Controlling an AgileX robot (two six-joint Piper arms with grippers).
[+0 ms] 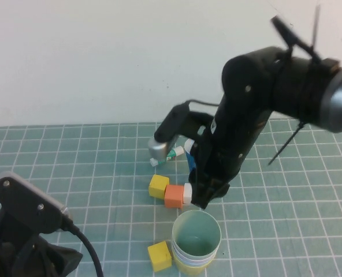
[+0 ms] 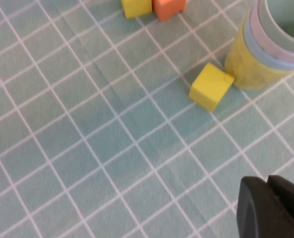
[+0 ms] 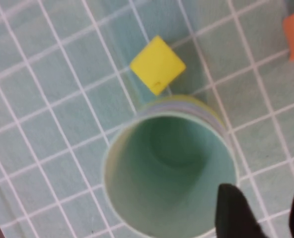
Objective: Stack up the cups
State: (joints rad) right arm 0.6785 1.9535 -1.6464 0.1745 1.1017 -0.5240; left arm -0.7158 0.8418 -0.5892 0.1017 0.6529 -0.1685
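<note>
Left gripper [image 2: 271, 208] sits nearest the cam, low at the robot's left, parked over bare mat w/ fingers pressed together, holding nothing.

Right gripper [image 3: 261, 210] hangs just above the cup stack [image 1: 196, 241], at its far rim. Jaws parted, nothing between them — now closing.

Stack stands upright near the front of the mat [image 1: 73, 173]. Green cup [image 1: 196, 234] is on top and nested in. From the left wrist cam the layers read green, pink, lt blue, then the yellow cup [image 2: 254, 69] at the bottom — the pink band is thin, so that's prob. but not certain.

No loose wide cup seen on the mat, so stacking seems done; only pulling the right arm clear is left.

One yellow cube [image 1: 159, 255] lies just beside the stack's base.
</note>
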